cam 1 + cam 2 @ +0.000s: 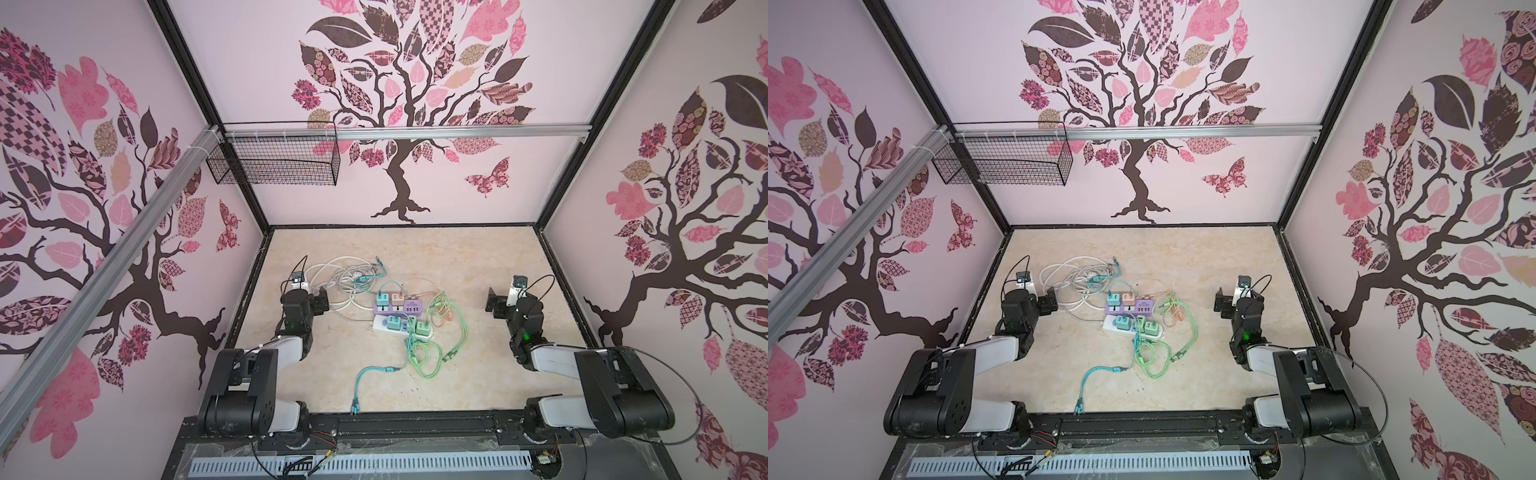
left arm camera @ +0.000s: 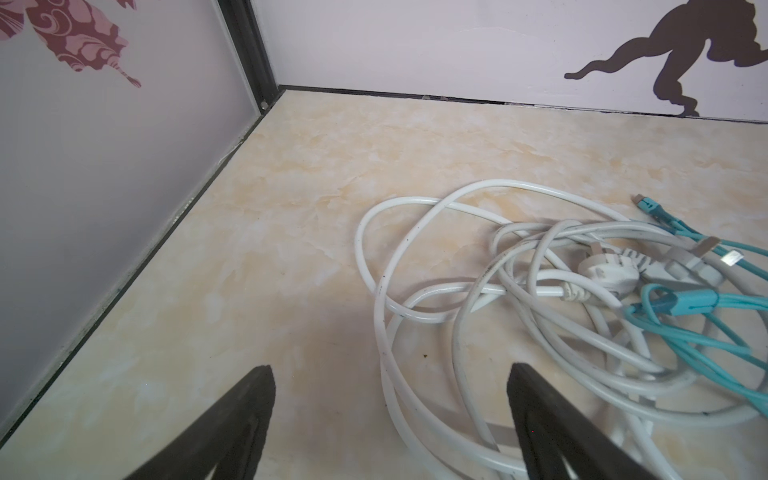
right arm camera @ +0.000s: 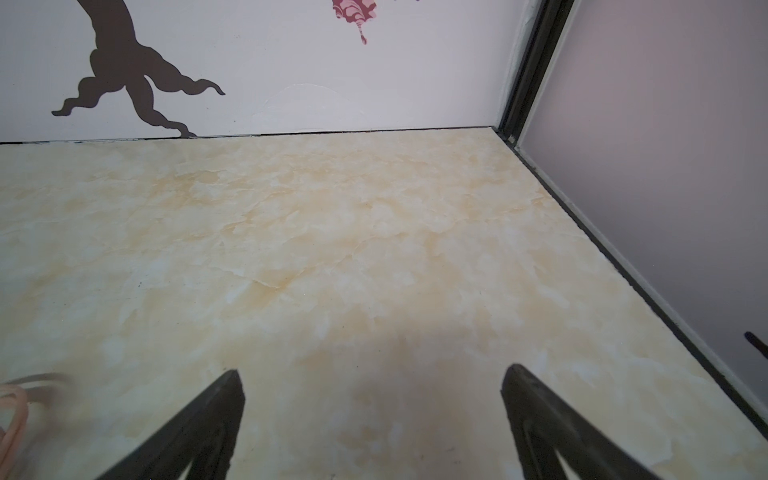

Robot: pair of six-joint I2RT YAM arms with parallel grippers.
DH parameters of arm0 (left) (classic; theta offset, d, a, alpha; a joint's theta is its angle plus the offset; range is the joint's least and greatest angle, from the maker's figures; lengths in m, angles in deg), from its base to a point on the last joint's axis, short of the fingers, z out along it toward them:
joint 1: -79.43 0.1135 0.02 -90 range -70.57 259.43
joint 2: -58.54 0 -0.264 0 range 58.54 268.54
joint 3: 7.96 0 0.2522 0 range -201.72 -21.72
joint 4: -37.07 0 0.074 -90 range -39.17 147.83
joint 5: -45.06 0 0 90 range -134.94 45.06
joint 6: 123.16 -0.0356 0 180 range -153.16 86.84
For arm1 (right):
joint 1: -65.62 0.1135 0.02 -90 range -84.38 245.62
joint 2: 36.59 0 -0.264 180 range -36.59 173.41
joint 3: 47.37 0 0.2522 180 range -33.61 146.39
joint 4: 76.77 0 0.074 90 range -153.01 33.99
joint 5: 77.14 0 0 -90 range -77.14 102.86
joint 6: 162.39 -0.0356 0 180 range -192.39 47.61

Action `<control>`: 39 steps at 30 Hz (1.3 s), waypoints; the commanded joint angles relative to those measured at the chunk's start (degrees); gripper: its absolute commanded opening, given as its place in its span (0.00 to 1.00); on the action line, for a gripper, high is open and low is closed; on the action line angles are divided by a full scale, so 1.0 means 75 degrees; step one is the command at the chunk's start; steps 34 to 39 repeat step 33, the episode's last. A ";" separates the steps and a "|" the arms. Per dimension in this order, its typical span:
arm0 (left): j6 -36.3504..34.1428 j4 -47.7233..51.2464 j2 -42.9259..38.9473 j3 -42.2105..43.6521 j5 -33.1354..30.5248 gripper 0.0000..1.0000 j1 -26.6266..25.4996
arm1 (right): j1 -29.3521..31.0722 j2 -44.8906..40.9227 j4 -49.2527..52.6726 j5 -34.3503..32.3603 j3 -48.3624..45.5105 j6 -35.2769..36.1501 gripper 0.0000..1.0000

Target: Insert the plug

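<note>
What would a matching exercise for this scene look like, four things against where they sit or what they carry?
Things:
1. purple power strip
2. white power strip
3. white cord bundle
4. wire basket

Matches:
A. hangs from the rail
B. carries a green charger
C. coiled beside the left end effector
D. carries a pink charger

Pairs: 1-D, 2-B, 3-C, 4-A.

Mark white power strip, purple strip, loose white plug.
white power strip (image 1: 379, 326), in a top view, bare left end
purple strip (image 1: 412, 310), in a top view, USB-port end
loose white plug (image 2: 606, 272), left wrist view, round body
</note>
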 commanded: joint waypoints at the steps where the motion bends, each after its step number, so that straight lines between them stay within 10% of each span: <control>1: -0.0173 -0.1104 0.0247 0.0095 0.0385 0.92 0.0122 | -0.0067 0.0534 -0.0886 0.0248 0.0208 -0.0012 0.99; 5: -0.0321 -0.2933 0.1363 0.0374 0.0768 0.93 0.0138 | -0.0062 0.1369 -0.2201 0.0384 -0.0073 0.0045 0.99; 39: -0.0171 -0.1864 0.1141 0.0092 0.0913 0.98 0.0358 | -0.0408 0.1385 -0.1629 0.0763 0.0227 -0.0204 1.00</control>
